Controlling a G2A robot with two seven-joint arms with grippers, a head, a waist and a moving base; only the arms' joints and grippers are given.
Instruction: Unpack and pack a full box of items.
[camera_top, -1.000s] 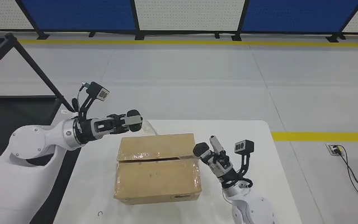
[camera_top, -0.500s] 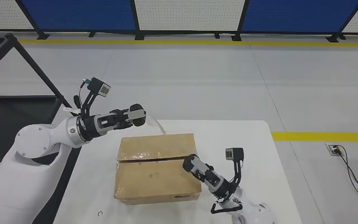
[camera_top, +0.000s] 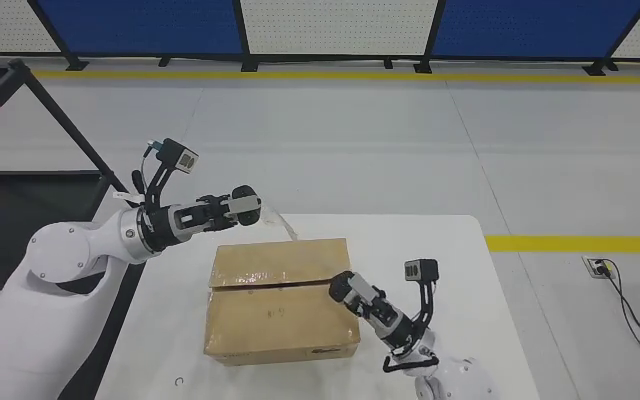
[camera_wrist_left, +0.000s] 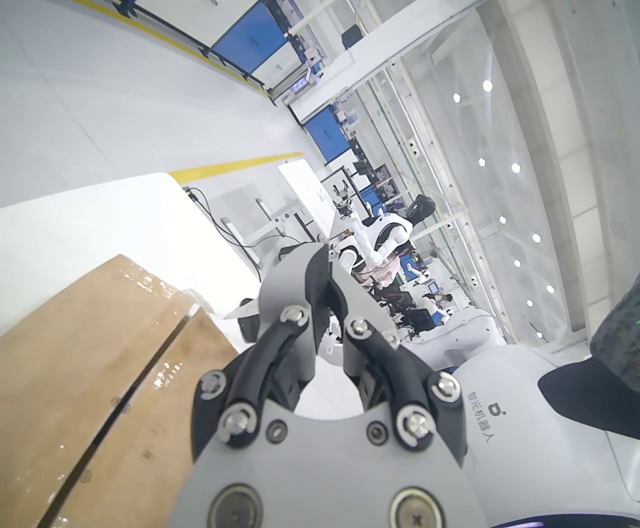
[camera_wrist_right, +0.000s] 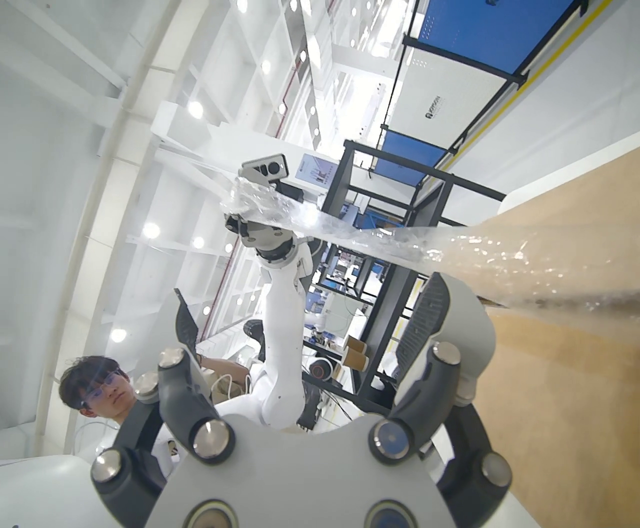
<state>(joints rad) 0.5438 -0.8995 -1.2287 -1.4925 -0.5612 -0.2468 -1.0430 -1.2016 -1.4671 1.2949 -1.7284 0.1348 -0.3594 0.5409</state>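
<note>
A brown cardboard box lies seam-up in the middle of the white table. A clear strip of tape stretches from the box's seam up to my left gripper, which hangs above the table's back left part and is shut on the strip's end. In the left wrist view its fingertips are pressed together, with the box below. My right gripper is at the right end of the seam, open, with the tape passing just beyond its fingers.
Bare table surface lies to the right of the box and along the front left. A black metal frame stands off the table's left side. Blue partition panels line the far floor.
My right gripper has come in from beside the box's right side to the seam's end. The left gripper has risen slightly and shifted right, drawing the tape up.
</note>
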